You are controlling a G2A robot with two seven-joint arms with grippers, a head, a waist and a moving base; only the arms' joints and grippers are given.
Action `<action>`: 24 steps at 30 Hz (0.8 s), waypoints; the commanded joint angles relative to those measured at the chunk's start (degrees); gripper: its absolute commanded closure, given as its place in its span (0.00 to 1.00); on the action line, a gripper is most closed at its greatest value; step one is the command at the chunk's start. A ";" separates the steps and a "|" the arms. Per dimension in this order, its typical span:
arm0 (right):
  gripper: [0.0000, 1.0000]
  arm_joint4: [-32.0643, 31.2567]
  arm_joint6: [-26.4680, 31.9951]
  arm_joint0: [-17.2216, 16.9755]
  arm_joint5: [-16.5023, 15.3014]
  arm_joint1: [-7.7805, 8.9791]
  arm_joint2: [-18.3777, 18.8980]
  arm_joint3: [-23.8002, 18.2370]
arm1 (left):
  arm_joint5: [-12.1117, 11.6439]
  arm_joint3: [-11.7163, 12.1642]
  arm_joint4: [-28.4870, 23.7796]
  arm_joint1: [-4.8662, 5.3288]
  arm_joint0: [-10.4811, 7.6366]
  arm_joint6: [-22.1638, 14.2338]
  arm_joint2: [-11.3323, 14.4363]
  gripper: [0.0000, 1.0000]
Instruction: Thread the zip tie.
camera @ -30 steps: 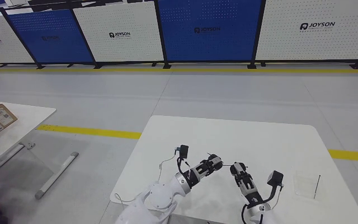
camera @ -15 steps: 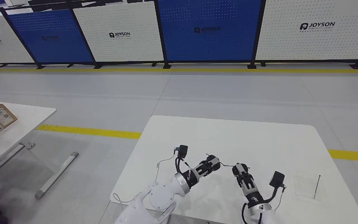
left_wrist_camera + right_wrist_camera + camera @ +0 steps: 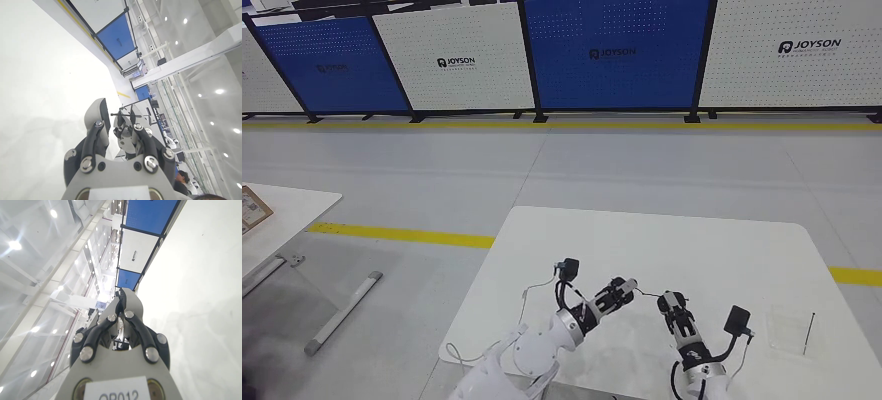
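Left gripper [image 3: 118,105]: I am seeing its fingers [image 3: 98,115] standing partly open, clamping nothing. Right gripper [image 3: 121,294]: its fingers [image 3: 133,303] are pressing together, pinching the zip tie [image 3: 115,114] near their tips. The tie is running crosswise through the gap between the left fingers; whether it is touching them I cannot tell. Both grippers are facing each other over the table [image 3: 642,240], well apart from the clear tray [image 3: 782,330]. A second black tie [image 3: 809,333] is lying along the tray's side away from the grippers.
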 commanded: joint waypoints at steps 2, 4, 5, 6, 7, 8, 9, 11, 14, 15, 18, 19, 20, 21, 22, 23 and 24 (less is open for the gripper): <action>1.00 -0.16 0.08 0.12 0.11 -0.08 -0.11 0.04 | 0.61 -0.08 1.29 -0.06 -0.19 0.18 0.64 0.77; 1.00 -0.26 0.18 0.19 0.10 -0.13 -0.18 0.05 | 0.88 0.00 1.52 -0.16 -0.40 0.46 1.05 0.78; 1.00 -0.27 0.23 0.21 0.07 -0.15 -0.19 0.07 | 0.98 0.09 1.56 -0.20 -0.53 0.52 1.19 0.78; 1.00 -0.27 0.29 0.22 0.03 -0.17 -0.21 0.10 | 1.09 0.21 1.60 -0.24 -0.67 0.57 1.31 0.78; 1.00 -0.26 0.34 0.23 -0.02 -0.20 -0.21 0.12 | 1.28 0.40 1.71 -0.29 -0.87 0.63 1.48 0.79; 1.00 -0.26 0.38 0.23 -0.05 -0.22 -0.21 0.14 | 1.43 0.50 1.78 -0.32 -0.99 0.67 1.61 0.79; 1.00 -0.26 0.41 0.23 -0.09 -0.24 -0.20 0.15 | 1.53 0.58 1.79 -0.35 -1.10 0.73 1.70 0.79; 1.00 -0.12 0.43 0.15 -0.33 -0.28 -0.14 0.14 | 1.66 0.81 1.77 -0.41 -1.30 0.87 1.81 0.82; 1.00 0.05 0.53 -0.04 -0.71 -0.31 0.04 0.10 | 1.76 1.00 1.66 -0.45 -1.44 1.02 1.79 0.93; 1.00 0.09 0.56 -0.09 -0.80 -0.32 0.09 0.09 | 1.76 1.02 1.65 -0.46 -1.45 1.03 1.79 1.00; 1.00 0.13 0.69 -0.16 -0.96 -0.36 0.18 0.10 | 1.83 1.06 1.68 -0.46 -1.46 0.98 1.76 1.00; 1.00 0.13 0.72 -0.18 -0.99 -0.37 0.20 0.11 | 1.81 1.06 1.68 -0.46 -1.46 0.96 1.75 1.00; 1.00 0.13 0.77 -0.19 -1.01 -0.39 0.23 0.11 | 1.76 1.06 1.68 -0.46 -1.46 0.94 1.73 1.00; 1.00 0.12 0.80 -0.20 -1.03 -0.40 0.25 0.12 | 1.72 1.07 1.70 -0.46 -1.45 0.93 1.72 1.00; 1.00 0.11 0.83 -0.20 -1.03 -0.41 0.26 0.12 | 1.68 1.07 1.72 -0.46 -1.44 0.92 1.71 1.00; 1.00 0.08 0.87 -0.21 -1.04 -0.43 0.27 0.12 | 1.63 1.08 1.75 -0.46 -1.43 0.89 1.70 1.00; 1.00 0.02 0.95 -0.20 -1.03 -0.44 0.28 0.13 | 1.56 1.09 1.84 -0.45 -1.38 0.82 1.73 1.00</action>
